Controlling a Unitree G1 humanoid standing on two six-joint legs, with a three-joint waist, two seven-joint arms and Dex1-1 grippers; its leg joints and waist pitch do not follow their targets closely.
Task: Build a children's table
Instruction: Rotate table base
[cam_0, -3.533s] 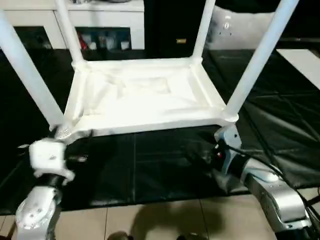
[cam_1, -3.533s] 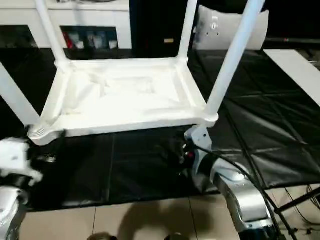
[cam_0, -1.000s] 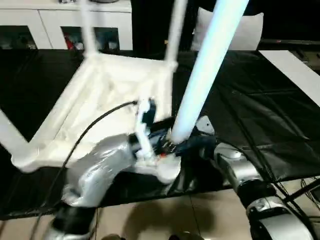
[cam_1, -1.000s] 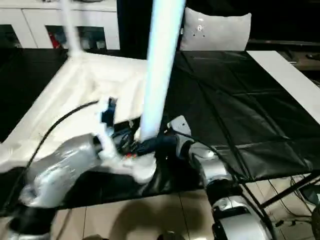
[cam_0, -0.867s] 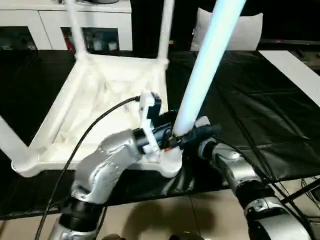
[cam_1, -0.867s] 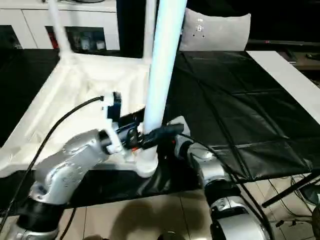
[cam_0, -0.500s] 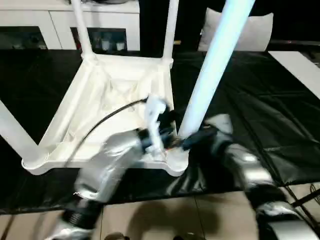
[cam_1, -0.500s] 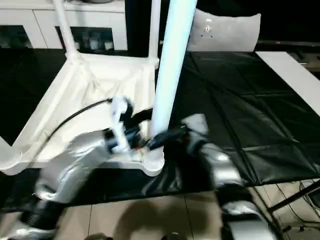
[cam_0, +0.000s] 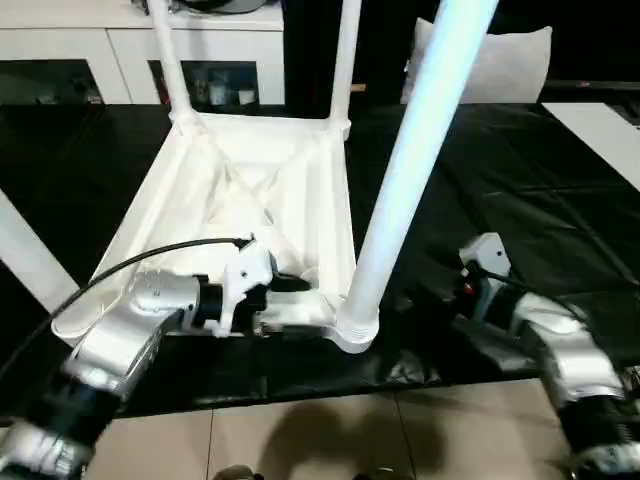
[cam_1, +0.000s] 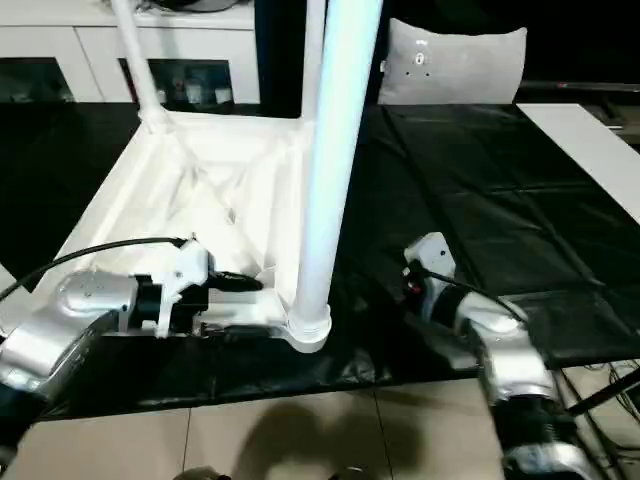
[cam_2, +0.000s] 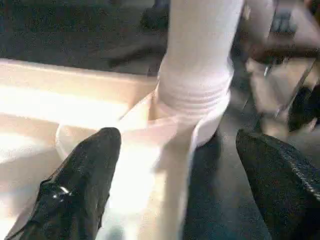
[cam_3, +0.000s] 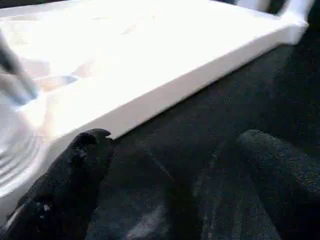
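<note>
Left wrist view: left gripper (cam_2: 172, 165) spread wide, black fingers (cam_2: 75, 185) straddling the near corner socket (cam_2: 150, 125) of the children's table (cam_0: 250, 200), clamped on nothing. Seated in that socket, the nearest leg (cam_0: 405, 170), threaded base sunk to the collar. Across from it, over the black mat (cam_0: 520, 170), right gripper (cam_3: 165, 180) likewise open and empty, just beside the same corner, apart from the plastic. Beyond, table top upside down on the mat, ribbed underside up, near the mat's front edge by the tiled floor (cam_0: 300, 445). Two far legs (cam_0: 165, 55) upright in the back sockets, a fourth at the left corner (cam_0: 30, 255). Apparently all four fitted; likely left: checking tightness and turning the table upright.
</note>
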